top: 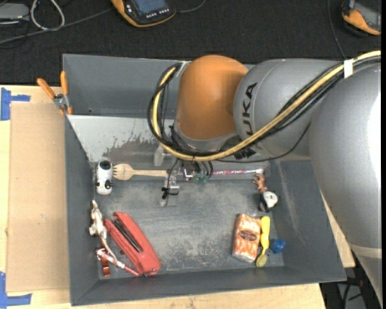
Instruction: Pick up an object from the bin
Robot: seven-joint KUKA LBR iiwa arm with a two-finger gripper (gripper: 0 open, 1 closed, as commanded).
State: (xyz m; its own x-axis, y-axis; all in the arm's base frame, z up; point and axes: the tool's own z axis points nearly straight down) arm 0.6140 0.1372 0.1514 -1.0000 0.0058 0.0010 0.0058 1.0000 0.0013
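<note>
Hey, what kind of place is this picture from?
Most likely a robotics lab's grasping test station. A KUKA arm reaches into a grey metal bin of mismatched small things, such as a wooden fork and an orange packet. An orange handheld controller lies behind.

Arm [276, 108] stretched in, orange-capped wrist [206, 98] pointing down

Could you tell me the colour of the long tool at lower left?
The long tool is red; camera view.
</note>
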